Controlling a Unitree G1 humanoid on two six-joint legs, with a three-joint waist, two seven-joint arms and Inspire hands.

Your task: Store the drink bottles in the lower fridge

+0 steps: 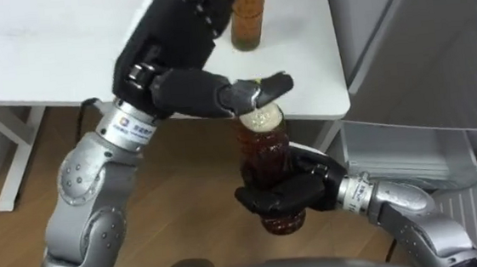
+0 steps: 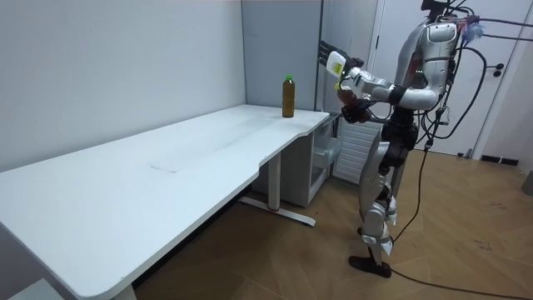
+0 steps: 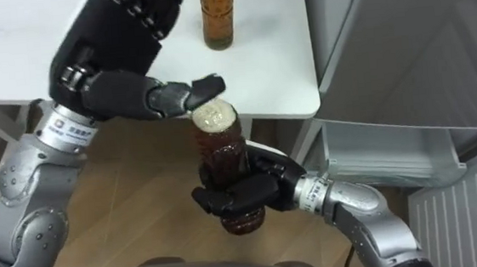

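Observation:
My right hand [image 1: 293, 194] is shut on a brown drink bottle [image 1: 264, 151] and holds it upright, in front of the white table's [image 1: 44, 46] corner. My left hand [image 1: 194, 89] reaches across from the left with fairly straight fingers that hover just above the bottle's pale cap. A second brown bottle [image 1: 249, 17] stands on the table near its far edge; in the room view it has a green cap [image 2: 288, 95]. The low white fridge [image 1: 406, 150] stands open to my right, beside the table.
A tall grey cabinet [image 1: 421, 17] rises above the open fridge on the right. The table's leg [image 1: 10, 160] stands at the left over the wooden floor [image 1: 184, 206]. In the room view I stand at the table's end, facing it.

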